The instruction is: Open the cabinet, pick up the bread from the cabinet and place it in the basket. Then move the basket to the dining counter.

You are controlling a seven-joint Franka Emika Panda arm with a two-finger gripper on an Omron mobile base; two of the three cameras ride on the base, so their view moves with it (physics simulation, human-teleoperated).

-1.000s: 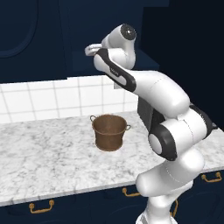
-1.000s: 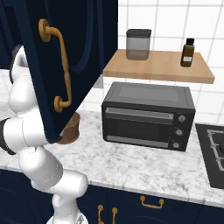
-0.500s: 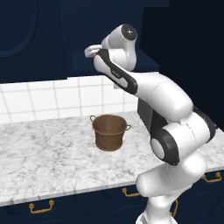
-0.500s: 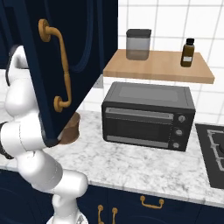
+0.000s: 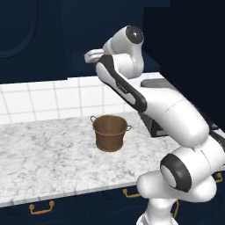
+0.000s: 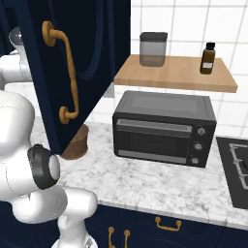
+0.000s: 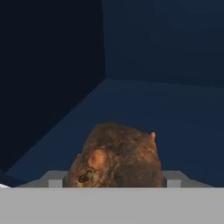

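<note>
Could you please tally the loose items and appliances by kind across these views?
Bread: 1
Basket: 1
Toaster oven: 1
Grey canister: 1
Brown bottle: 1
Total: 5

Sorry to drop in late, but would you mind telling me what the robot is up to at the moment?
The arm is reaching up into the open cabinet, whose door stands swung out. In the hand view the bread sits on the cabinet floor right between the gripper tips, which appear closed against its sides. The basket waits on the marble worktop below, with nothing visible inside it, so the bread has not been moved across yet.
</note>
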